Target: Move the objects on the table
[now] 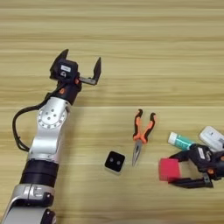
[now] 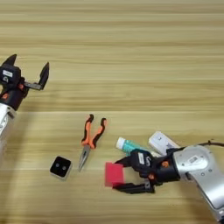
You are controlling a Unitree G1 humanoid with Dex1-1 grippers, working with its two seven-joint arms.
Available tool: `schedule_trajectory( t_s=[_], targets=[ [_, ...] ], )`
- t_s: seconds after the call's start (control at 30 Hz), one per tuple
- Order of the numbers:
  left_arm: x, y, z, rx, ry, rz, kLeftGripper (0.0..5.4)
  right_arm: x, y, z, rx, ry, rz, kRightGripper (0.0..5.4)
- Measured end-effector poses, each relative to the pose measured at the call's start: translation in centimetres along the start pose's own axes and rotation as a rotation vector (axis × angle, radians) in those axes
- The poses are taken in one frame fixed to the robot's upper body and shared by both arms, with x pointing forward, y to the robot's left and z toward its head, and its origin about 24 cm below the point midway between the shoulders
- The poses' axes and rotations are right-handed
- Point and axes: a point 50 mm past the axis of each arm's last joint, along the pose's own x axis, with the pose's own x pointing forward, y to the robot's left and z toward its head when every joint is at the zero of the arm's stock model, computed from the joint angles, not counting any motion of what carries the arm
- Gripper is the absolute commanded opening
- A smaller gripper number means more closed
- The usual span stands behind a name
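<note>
Red foam cube (image 2: 114, 174) is clamped by right gripper (image 2: 124, 175); orange-handled pliers (image 1: 141, 135) point nose-down, lengthwise; left gripper (image 1: 80, 64) is spread wide, upper left.

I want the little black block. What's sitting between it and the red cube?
The orange-handled pliers lie between the black block and the red cube, nose pointing down toward the robot. Both views show it.

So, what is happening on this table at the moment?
The right gripper has its two black fingers around the red foam cube near the front of the table. Just behind it lie the white-and-green tube and the white remote-like device. The orange-handled pliers and the small black block lie untouched to the left. The left gripper is open and empty, far from all the objects.
</note>
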Motion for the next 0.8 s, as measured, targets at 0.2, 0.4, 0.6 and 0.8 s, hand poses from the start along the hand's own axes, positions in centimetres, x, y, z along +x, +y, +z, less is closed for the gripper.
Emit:
schedule_trajectory(
  t_s=[0.2,0.4,0.6,0.8],
  targets=[
    [0.1,0.0,0.0,0.000,0.000,-0.001,5.40,-0.1,-0.1,1.0,-0.036,-0.028,-0.017,3.85],
    [0.2,0.0,0.0,-0.001,-0.002,-0.002,5.40,-0.8,-0.4,2.2,-0.060,-0.076,-0.050,4.45],
    [0.2,-0.1,-0.1,-0.002,0.000,-0.002,5.40,-2.2,-1.1,4.0,-0.095,-0.156,-0.119,5.08],
    [0.2,-0.2,-0.1,-0.009,-0.001,-0.002,5.40,-4.3,-2.1,5.9,-0.158,-0.228,-0.227,5.39]
  ],
)
